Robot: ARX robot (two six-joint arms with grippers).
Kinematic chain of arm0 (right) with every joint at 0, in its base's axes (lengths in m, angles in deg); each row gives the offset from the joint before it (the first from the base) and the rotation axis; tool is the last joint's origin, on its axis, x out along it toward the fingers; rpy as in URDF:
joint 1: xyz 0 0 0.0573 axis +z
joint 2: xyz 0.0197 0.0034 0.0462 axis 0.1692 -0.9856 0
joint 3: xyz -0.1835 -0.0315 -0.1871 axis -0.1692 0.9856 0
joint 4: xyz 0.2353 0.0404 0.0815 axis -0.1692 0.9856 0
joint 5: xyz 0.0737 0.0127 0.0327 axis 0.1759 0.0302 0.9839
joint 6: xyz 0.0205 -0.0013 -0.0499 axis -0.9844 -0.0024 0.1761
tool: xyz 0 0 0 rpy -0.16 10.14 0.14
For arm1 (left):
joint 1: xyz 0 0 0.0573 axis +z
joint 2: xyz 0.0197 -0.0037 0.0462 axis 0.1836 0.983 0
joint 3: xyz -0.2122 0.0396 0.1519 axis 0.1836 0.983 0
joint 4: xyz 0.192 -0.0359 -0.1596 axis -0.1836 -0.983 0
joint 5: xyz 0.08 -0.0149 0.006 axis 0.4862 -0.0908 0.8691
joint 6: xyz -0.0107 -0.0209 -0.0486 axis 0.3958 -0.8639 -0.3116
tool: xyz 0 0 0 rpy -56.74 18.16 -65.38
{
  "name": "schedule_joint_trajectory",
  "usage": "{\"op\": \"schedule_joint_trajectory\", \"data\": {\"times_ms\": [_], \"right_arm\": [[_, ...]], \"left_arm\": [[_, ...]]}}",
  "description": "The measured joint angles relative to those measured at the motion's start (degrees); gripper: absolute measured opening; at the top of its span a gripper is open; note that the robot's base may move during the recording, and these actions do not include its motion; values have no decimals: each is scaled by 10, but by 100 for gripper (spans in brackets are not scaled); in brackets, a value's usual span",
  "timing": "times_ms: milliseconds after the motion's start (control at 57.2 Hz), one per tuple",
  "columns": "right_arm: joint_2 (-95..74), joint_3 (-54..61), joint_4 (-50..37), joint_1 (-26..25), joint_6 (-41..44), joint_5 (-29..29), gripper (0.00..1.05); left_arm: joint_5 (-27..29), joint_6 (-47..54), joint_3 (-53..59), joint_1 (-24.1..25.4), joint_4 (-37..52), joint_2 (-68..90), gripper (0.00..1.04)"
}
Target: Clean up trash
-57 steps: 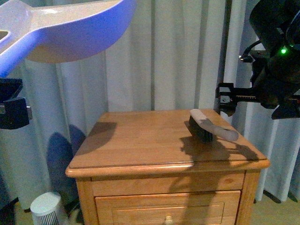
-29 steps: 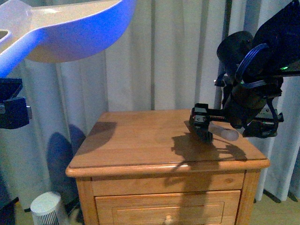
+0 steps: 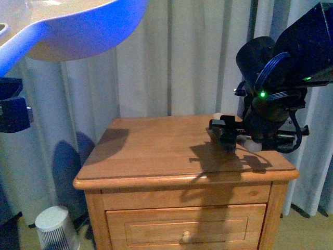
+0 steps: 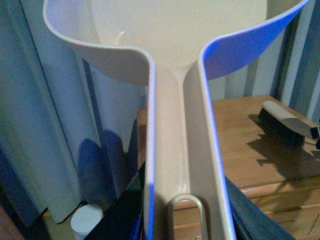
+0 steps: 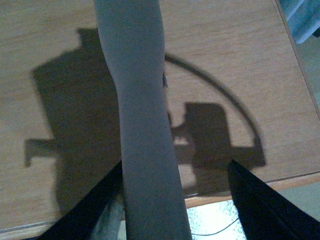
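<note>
My left gripper (image 4: 182,212) is shut on the handle of the beige dustpan (image 4: 180,60). It holds the dustpan (image 3: 78,31) high at the upper left, away from the wooden nightstand (image 3: 156,151). A brush (image 4: 282,120) with dark bristles lies on the nightstand's back right part. My right gripper (image 3: 229,134) hangs low over it. In the right wrist view that gripper (image 5: 175,172) is open, its fingers on either side of the grey brush handle (image 5: 140,125) without closing on it. The trash is out of view.
Pale curtains hang behind and beside the nightstand. A small white ribbed cylinder (image 3: 54,226) stands on the floor by its front left corner. A drawer with a knob (image 3: 183,238) faces me. The nightstand's right edge (image 5: 300,75) runs close to my right gripper.
My right arm has dropped and swung left onto the brush, so its open fingers now straddle the handle. The dustpan has stayed where it was.
</note>
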Motion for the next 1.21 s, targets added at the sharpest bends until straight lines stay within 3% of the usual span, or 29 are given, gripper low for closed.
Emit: {"op": "schedule_joint_trajectory", "data": {"times_ms": [140,210,420,595,770,927,1207], "right_arm": [[0,0,-6,0,1,4,27],[0,1,-8,0,1,1,22],[15,23,-32,0,16,-13,21],[81,99,-150,1,89,-77,21],[224,240,-335,6,180,-115,21],[365,386,-452,16,236,-135,21],[589,617,-504,22,273,-171,21]], "left_arm": [[0,0,0,0,0,0,26],[0,0,0,0,0,0,26],[0,0,0,0,0,0,26],[0,0,0,0,0,0,26],[0,0,0,0,0,0,26],[0,0,0,0,0,0,26],[0,0,0,0,0,0,26]]}}
